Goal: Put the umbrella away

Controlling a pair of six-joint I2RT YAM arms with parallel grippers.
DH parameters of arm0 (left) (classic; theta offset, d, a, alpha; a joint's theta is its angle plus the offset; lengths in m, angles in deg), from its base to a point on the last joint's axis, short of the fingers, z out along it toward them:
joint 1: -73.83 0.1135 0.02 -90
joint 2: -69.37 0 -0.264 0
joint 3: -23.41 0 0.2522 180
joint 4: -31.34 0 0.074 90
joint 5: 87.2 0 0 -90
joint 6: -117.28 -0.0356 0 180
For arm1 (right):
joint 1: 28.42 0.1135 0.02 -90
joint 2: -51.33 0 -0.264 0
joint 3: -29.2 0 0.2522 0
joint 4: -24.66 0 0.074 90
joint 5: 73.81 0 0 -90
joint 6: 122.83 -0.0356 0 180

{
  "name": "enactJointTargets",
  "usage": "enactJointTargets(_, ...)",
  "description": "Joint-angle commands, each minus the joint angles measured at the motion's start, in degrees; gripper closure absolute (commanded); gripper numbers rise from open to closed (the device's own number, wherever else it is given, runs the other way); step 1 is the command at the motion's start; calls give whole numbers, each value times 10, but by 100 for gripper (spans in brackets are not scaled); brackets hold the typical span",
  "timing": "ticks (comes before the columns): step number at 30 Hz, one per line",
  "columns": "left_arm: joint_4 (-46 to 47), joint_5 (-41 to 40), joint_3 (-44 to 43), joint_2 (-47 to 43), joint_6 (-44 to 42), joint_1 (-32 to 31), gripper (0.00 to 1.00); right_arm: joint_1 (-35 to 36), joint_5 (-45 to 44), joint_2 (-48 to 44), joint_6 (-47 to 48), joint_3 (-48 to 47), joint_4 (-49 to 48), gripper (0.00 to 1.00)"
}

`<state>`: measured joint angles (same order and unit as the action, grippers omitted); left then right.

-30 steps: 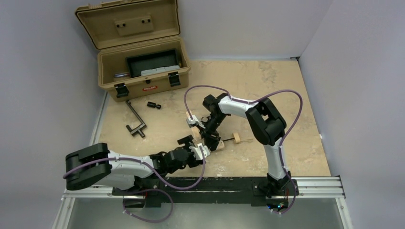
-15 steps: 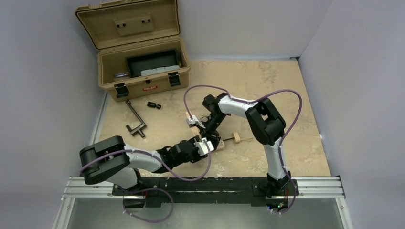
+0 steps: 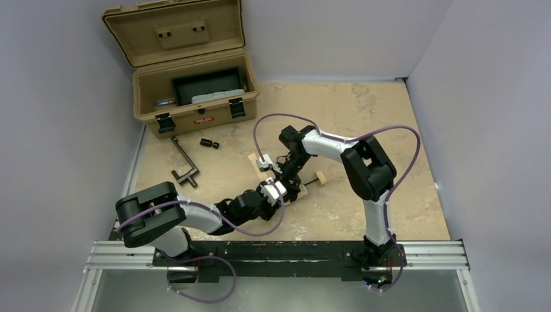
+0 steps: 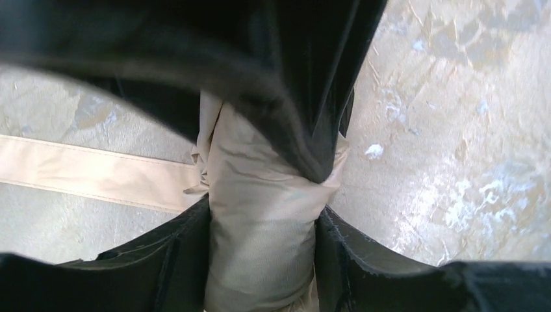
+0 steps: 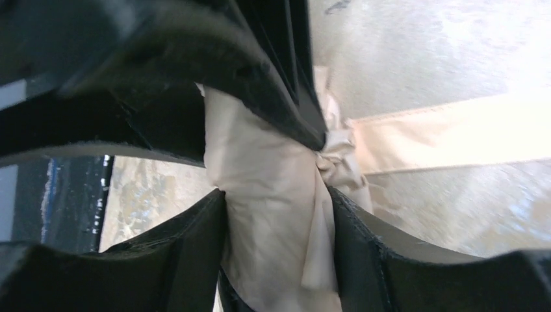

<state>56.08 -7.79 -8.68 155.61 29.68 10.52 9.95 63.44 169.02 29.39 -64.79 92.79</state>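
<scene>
The umbrella is a rolled beige fabric bundle (image 4: 260, 214) lying on the tabletop mid-table, mostly covered by both grippers in the top view. Its pale wooden handle (image 3: 320, 179) sticks out to the right. My left gripper (image 3: 278, 192) comes in from the near left and is shut on the bundle, with fabric pressed against both fingers (image 4: 263, 227). My right gripper (image 3: 286, 174) reaches down from the far side and is opening around the same bundle (image 5: 273, 175) just beside the left one. A flat beige strap (image 4: 97, 172) trails from the bundle across the table.
An open tan hard case (image 3: 195, 97) with a black tray inside stands at the back left. A metal crank tool (image 3: 184, 162) and a small black cylinder (image 3: 208, 143) lie in front of it. Walls enclose the table on the left, back and right.
My left arm has lowered slightly at the bundle, and its jaws have closed on the fabric. The right gripper and the handle end have shifted slightly toward the back.
</scene>
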Motion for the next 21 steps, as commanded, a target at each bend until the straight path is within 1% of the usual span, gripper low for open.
enactJointTargets(1,-74,62,62,39,174,18,100,-39,-32,-42,-4,-8,-65,44)
enactJointTargets(7,-24,96,88,67,240,50,100,-95,23,-103,37,-28,-55,39)
enactJointTargets(10,-10,128,92,86,267,70,100,-114,49,-139,64,-16,-63,39)
enactJointTargets(12,2,151,97,97,291,87,100,-132,82,-173,107,4,-71,38)
enactJointTargets(13,10,166,100,103,301,97,100,-144,121,-195,152,20,-70,36)
enactJointTargets(14,12,178,103,107,307,106,100,-154,151,-212,219,40,-56,30)
enactJointTargets(15,9,191,102,110,314,114,100,-160,171,-227,290,60,-36,18)
enactJointTargets(16,-2,207,96,114,319,123,100,-161,167,-235,354,79,-13,8)
enactJointTargets(17,-17,222,89,117,326,135,100,-158,158,-235,413,93,12,2)
enactJointTargets(18,-26,241,84,123,332,150,100,-150,141,-227,485,100,43,1)
enactJointTargets(19,-26,260,82,130,340,164,100,-142,124,-216,536,99,75,1)
enactJointTargets(21,-25,295,79,146,355,194,100,-132,106,-198,585,102,93,1)
